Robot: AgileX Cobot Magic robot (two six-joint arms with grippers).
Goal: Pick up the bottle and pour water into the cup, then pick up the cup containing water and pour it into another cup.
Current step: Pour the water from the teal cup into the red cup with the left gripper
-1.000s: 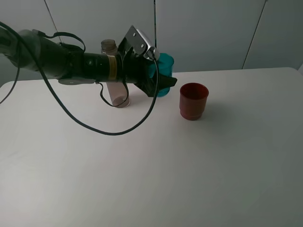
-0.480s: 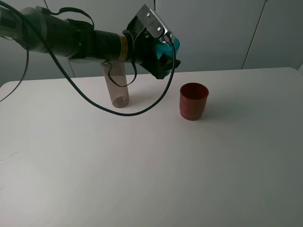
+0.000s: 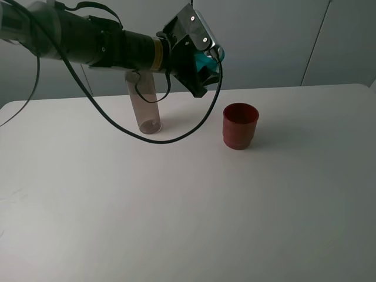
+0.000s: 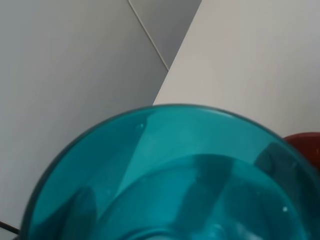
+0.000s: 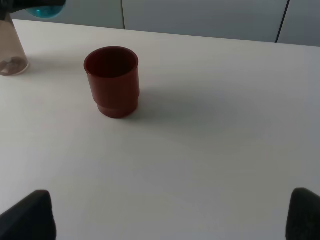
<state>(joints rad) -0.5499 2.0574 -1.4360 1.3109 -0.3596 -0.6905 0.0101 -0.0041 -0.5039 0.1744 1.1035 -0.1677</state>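
White table (image 3: 176,223), grey panelled wall (image 3: 264,41) behind. A red cup (image 3: 240,125) stands upright on the table with nothing touching it. The left claw (image 3: 201,69) is clamped on the teal cup (image 3: 207,61) and holds it in the air, higher than the red cup and to its left in the high view. The bottle (image 3: 145,108) stands on the table farther left of the red cup, partly behind the arm. The right claw (image 5: 165,216) hangs well apart from the red cup, spread wide and gripping nothing.
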